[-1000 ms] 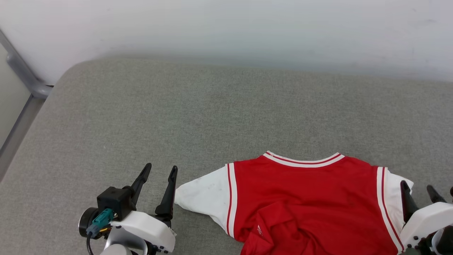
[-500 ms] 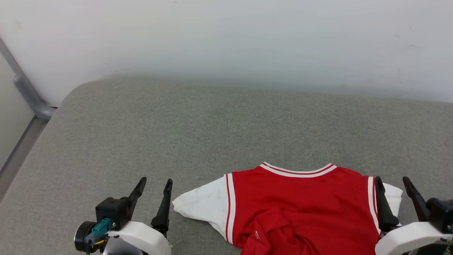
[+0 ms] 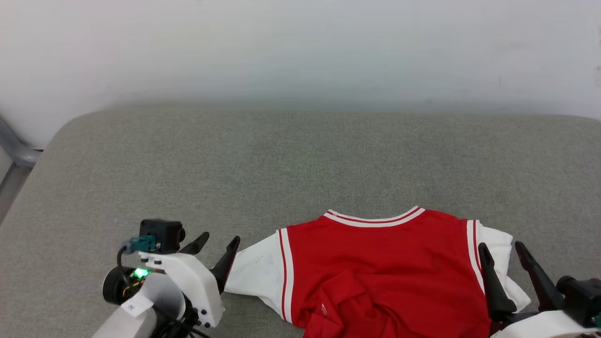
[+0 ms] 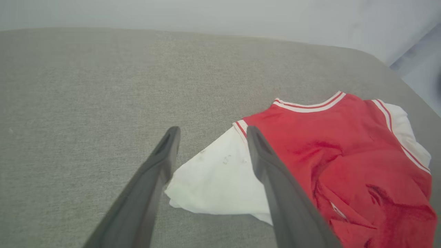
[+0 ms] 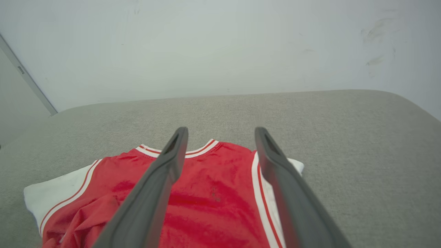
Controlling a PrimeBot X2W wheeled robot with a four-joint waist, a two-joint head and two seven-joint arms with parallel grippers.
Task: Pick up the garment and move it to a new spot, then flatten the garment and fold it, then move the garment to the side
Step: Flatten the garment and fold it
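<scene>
Left claw gapes beside the garment; right claw gapes over it.

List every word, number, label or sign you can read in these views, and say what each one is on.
Nothing is clear enough to quote.
small white mark on the red soft-fabric jersey with white sleeves, by its bunched lower part: too small to read.
white paper sticker on the pale left forearm: any print too small to read.
</scene>
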